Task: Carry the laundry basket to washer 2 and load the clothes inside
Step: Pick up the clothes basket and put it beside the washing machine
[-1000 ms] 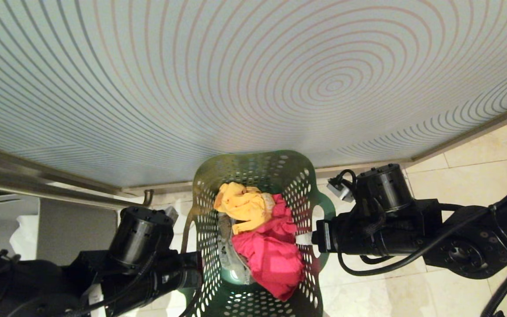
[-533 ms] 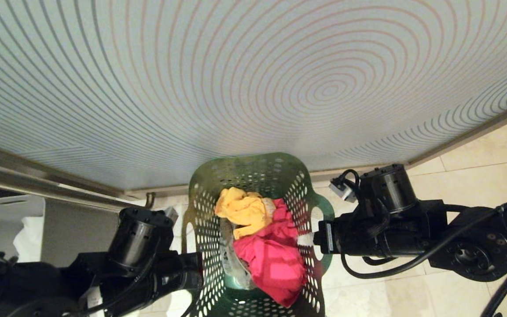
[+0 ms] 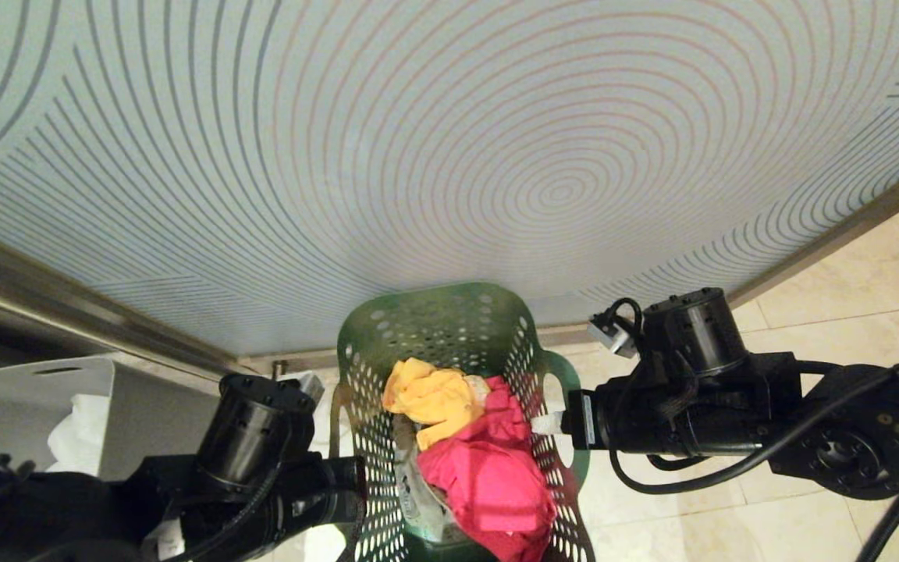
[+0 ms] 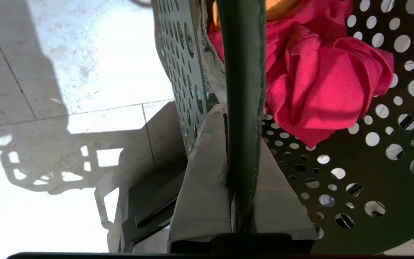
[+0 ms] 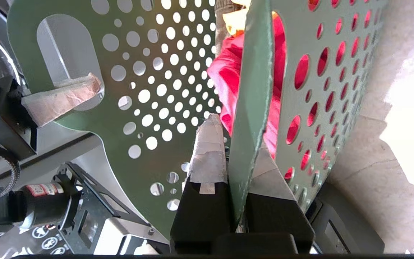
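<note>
Left to right in the head view:

1. A grey bin [image 3: 36,390] holding white bags [image 3: 79,425] stands on the floor at the far left. One bin is visible.
2. The left pincer [image 4: 241,201] is clenched on the left rim of the laundry basket [image 3: 449,320]; the wrist view shows one taped finger on each side of the green edge.
3. The laundry basket sits in the centre, between the two arms and close to a wall panel with a ring pattern [image 3: 449,156]. One basket is visible.
4. The clothes [image 3: 481,460] lie inside the basket: one yellow garment, one pinkish-red, one grey partly covered. Count: three.
5. The right pincer [image 5: 241,162] is clenched on the right rim in the same manner, beside the slot handle.

Status: both grips appear secured, so the carry stage can proceed. Whether the basket is off the tile floor [image 3: 808,328] cannot be determined. Washer 2 is not in view. Remaining, by judgement: transport to the washer and loading of all three garments.
</note>
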Robot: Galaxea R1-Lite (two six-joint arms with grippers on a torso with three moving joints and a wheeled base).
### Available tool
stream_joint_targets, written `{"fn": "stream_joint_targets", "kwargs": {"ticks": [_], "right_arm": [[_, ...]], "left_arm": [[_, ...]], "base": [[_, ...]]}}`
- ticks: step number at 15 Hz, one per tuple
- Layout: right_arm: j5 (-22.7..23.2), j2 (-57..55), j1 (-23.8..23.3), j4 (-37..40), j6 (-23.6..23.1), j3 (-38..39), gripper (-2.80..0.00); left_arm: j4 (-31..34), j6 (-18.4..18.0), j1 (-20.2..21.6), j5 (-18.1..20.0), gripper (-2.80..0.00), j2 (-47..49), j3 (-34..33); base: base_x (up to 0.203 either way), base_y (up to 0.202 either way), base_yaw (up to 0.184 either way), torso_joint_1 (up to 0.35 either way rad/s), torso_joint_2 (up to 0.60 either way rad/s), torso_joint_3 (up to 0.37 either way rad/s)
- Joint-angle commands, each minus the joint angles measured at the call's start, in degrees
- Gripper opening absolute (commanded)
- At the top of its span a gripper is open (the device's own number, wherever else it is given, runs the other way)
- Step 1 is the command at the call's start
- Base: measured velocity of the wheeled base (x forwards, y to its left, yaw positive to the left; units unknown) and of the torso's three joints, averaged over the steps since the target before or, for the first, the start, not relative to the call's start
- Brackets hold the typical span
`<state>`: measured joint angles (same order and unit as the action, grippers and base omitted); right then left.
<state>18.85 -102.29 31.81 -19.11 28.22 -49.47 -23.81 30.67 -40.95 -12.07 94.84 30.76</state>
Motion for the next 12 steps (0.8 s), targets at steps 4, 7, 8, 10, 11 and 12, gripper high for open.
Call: {"fn": "stream_joint_targets", "kwargs": {"ticks": [4,7,8,10,11,12], "right_arm": [[0.3,1.2,0.0,-0.1,0.2,-0.3,-2.8],[0.6,1.8,0.2,-0.5,1.7,-0.8,-2.8],[0.6,2.3,0.5,-0.6,3.5,-1.3,-2.8],[0.7,3.5,1.1,-0.6,8.0,-2.7,-2.8],[0.7,4.0,1.7,-0.6,9.0,-3.1,-2.8],[0.7,4.4,1.7,-0.6,9.0,-3.2,-2.8]], "left_arm": [[0.0,0.9,-1.6,-0.2,-2.8,-2.1,0.2],[1.4,3.5,-3.7,-0.2,-2.8,-3.2,0.3],[1.9,3.9,-4.2,-0.2,-2.8,-3.6,0.3],[3.1,4.7,-4.8,-0.2,-2.8,-4.8,0.7],[4.1,5.0,-5.3,-0.2,-2.8,-5.5,1.0],[4.8,5.2,-5.6,-0.2,-2.8,-6.2,1.1]], "base": [[0.0,0.0,0.0,0.004,0.0,0.205],[0.0,0.0,0.0,0.002,0.0,0.205],[0.0,0.0,0.0,-0.002,0.0,0.207],[0.0,0.0,0.0,0.0,0.0,0.203],[0.0,0.0,0.0,-0.002,0.0,0.203],[0.0,0.0,0.0,0.002,0.0,0.206]]}}
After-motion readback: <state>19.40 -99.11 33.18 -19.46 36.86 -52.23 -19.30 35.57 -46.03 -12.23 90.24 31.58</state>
